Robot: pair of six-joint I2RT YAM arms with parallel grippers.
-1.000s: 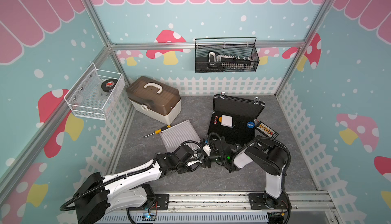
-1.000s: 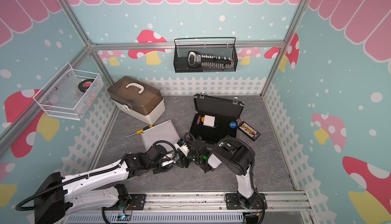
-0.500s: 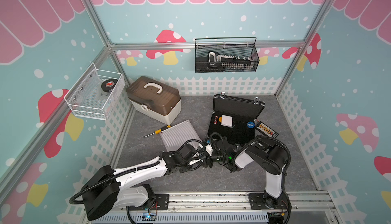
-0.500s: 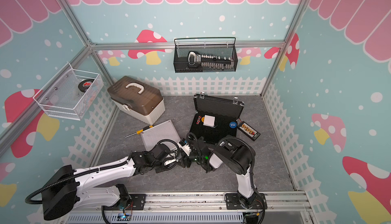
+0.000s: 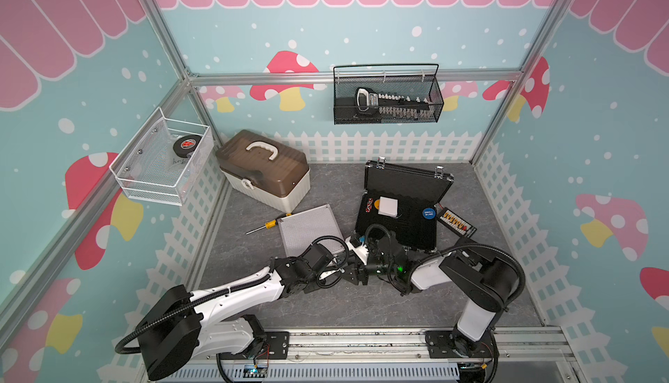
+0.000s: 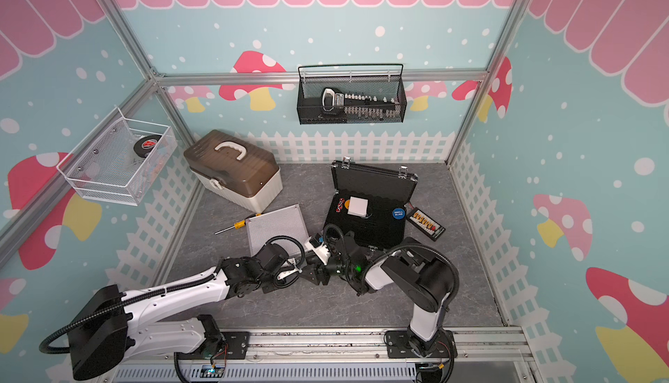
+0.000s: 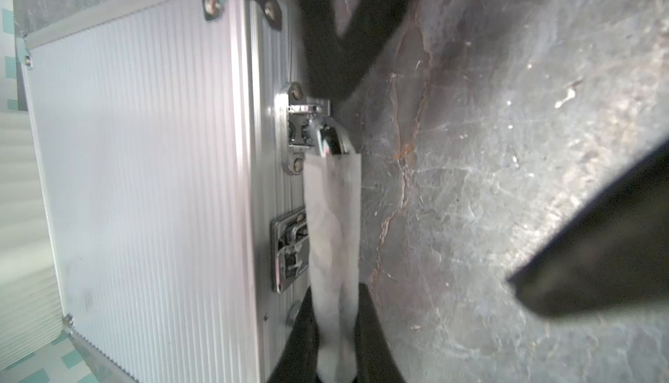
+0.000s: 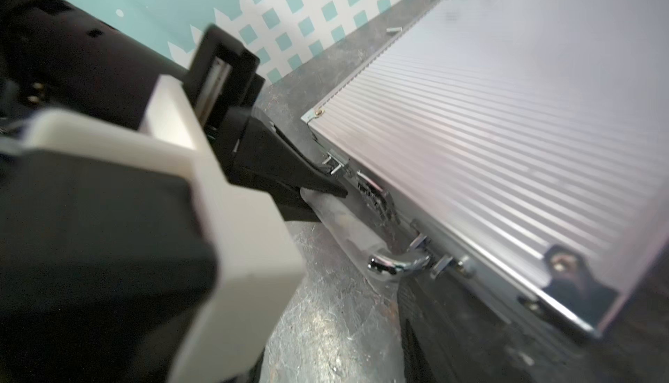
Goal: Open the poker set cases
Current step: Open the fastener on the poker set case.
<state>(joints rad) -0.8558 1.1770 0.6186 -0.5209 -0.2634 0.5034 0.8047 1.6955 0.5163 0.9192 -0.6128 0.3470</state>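
The silver poker set case [image 5: 307,229] lies closed on the grey floor, its latch [image 7: 289,251] and handle [image 7: 331,218] on the near edge. My left gripper [image 7: 335,348] is shut on that handle's pale grip, also seen in the right wrist view [image 8: 344,225]. The black poker set case [image 5: 402,214] stands open to the right, lid up, with a white box and a blue chip inside. My right gripper [image 5: 356,274] sits low just right of the left gripper, open, one black finger [image 7: 336,48] by the handle's hinge and nothing between its fingers.
A white box with a brown lid [image 5: 264,171] stands at the back left. A yellow-handled screwdriver [image 5: 266,225] lies left of the silver case. A black strip of orange pieces [image 5: 456,224] lies right of the black case. Wire baskets [image 5: 387,95] [image 5: 163,160] hang on the walls.
My left arm has barely moved at the silver case's near edge, and its gripper has gone from open to shut on the handle. The right arm has shifted slightly, its elbow swinging out to the right and its gripper rising a little.
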